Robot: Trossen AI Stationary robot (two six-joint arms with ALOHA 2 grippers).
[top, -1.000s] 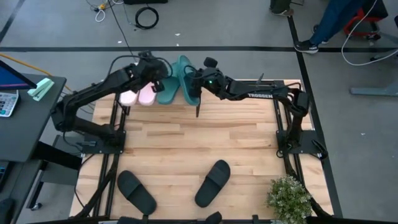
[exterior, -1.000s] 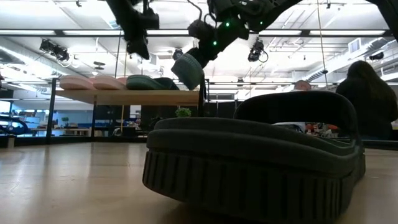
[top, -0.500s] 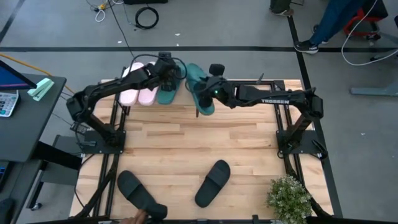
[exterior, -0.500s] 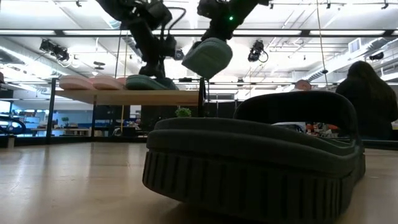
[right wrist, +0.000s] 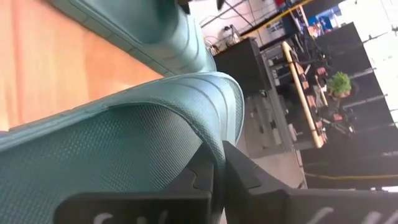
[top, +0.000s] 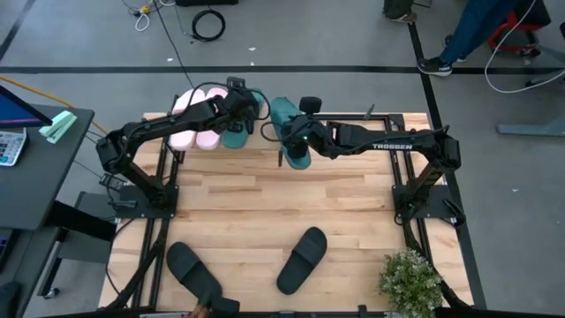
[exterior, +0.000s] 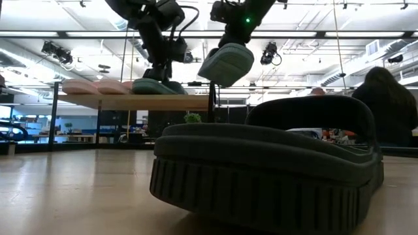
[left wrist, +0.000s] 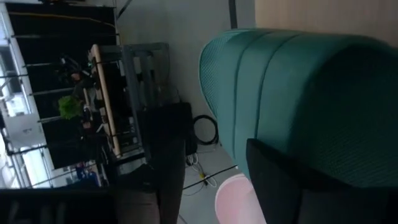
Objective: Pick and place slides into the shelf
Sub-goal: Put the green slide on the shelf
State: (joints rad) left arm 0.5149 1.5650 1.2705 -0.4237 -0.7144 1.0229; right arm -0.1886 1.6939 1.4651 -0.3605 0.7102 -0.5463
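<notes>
The right gripper [top: 296, 141] is clamped on a teal slide [top: 290, 140], its fingers [right wrist: 239, 171] pinching the strap, and carries it in the air over the far edge of the table [top: 265, 203], tilted, just beside the right end of the shelf [exterior: 137, 101]. In the low view this teal slide [exterior: 226, 64] hangs sole-down a little above the level of the plank top, clear of it. The left gripper [top: 240, 110] is down on the second teal slide [top: 236, 132], which rests on the shelf; the left wrist view shows one dark finger [left wrist: 292, 180] against the strap, and the gripper is part open, not closed on it. Next to that slide, toward the left arm, the two pale pink slides [top: 196, 132] lie side by side on the plank. Two black slides stay on the near part of the table, well apart: one [top: 194, 272] near the left corner, the other [top: 302, 259] nearer the middle. A potted plant [top: 410, 281] stands at the near right corner.
</notes>
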